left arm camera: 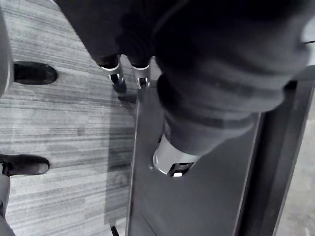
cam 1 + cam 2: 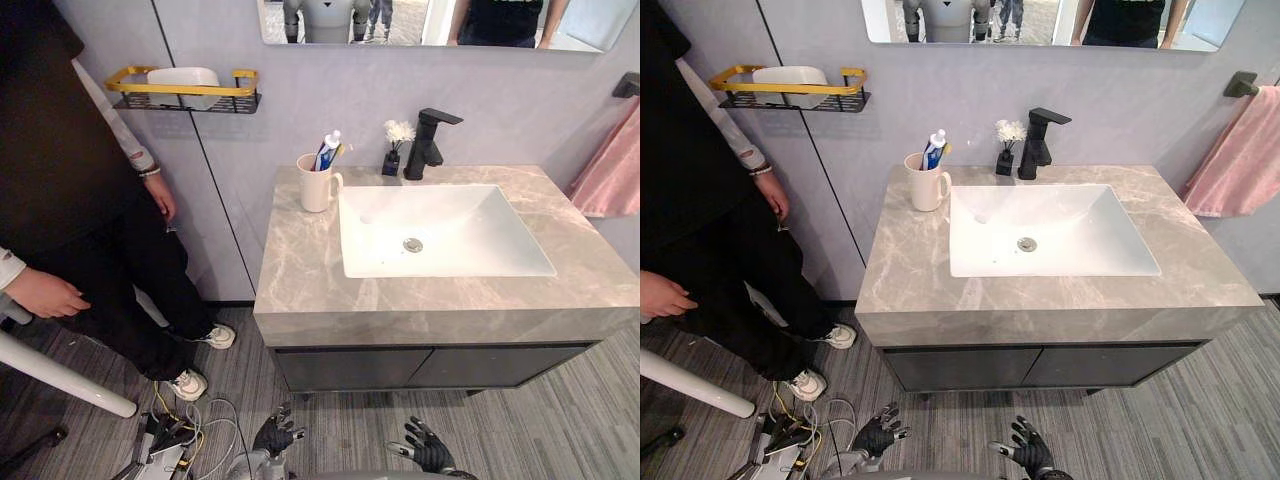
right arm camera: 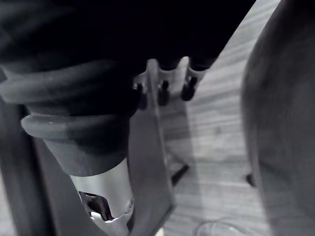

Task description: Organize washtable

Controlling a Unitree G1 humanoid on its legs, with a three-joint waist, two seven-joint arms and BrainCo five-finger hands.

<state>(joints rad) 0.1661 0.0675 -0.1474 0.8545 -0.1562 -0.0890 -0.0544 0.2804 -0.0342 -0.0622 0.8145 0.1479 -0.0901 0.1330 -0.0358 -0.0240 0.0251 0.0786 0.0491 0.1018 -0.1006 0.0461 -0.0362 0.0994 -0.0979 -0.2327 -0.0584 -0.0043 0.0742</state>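
Fingers (image 1: 116, 78) loosely apart and empty on left hand (image 2: 275, 436) and right hand (image 2: 430, 448), low before washtable (image 2: 300, 290).

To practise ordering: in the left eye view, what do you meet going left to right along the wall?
Person → wall shelf → mug → flower vase → tap → pink towel
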